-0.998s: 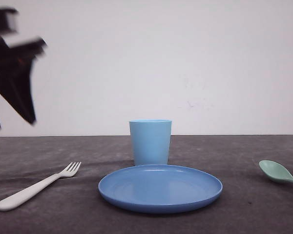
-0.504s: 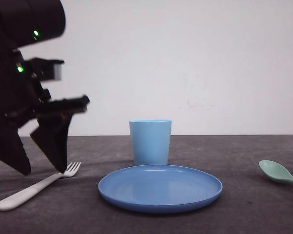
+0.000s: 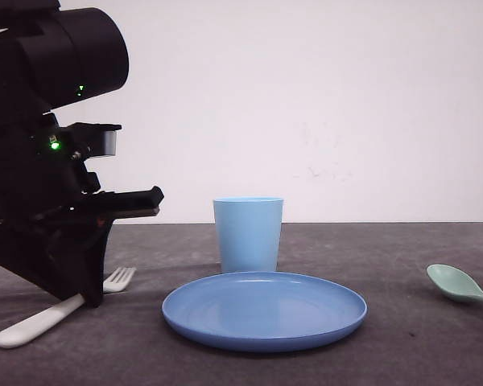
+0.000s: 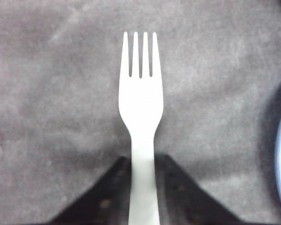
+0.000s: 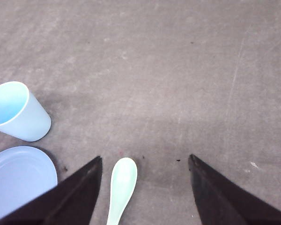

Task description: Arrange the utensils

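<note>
Grey table: fork (image 4: 141,117) handle runs lengthwise between left gripper (image 4: 143,187) fingers, which closely flank it; clamping cannot be confirmed

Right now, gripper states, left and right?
Left gripper: fingers close on both sides of the white fork handle; grip cannot be told.
Right gripper: open, above the mint-green spoon.

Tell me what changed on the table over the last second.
The left gripper came down from the upper left onto the fork, and its fingers now sit either side of the handle; whether they are clamped is unclear. The fork, cup, plate and spoon have not moved.
</note>
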`<act>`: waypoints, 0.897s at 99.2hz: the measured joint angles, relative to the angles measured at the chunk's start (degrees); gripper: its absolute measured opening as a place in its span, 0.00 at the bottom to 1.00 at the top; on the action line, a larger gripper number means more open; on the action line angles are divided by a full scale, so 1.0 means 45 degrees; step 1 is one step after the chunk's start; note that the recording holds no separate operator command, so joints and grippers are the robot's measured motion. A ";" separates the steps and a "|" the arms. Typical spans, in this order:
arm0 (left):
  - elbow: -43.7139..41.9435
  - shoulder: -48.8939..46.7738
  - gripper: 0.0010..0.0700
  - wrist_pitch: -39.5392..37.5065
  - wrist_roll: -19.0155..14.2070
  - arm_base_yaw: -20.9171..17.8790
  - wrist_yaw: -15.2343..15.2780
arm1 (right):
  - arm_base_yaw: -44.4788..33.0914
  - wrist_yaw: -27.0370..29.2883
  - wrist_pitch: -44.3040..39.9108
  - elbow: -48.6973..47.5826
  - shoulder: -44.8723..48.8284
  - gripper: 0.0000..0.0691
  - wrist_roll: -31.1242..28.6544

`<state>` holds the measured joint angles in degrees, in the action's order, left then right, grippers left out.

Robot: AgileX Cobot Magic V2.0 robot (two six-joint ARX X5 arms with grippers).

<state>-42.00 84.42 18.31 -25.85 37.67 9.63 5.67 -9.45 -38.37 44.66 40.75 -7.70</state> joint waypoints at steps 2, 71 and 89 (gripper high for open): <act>-0.0005 0.0000 0.06 -0.0019 -0.0015 0.0015 0.0005 | 0.0000 0.0000 -0.0005 0.0000 0.0010 0.53 0.0000; -0.1826 -0.2215 0.05 -0.4153 0.1044 0.1360 0.1525 | 0.0000 0.0078 0.0010 0.0010 0.0097 0.53 0.0000; -0.1846 -0.1938 0.05 -0.8029 0.2283 0.1549 0.1651 | 0.0000 0.0092 0.0097 0.0010 0.0097 0.53 0.0005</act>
<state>-50.30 75.70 -17.82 -15.57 44.64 17.06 5.67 -9.04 -37.93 44.71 41.19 -7.68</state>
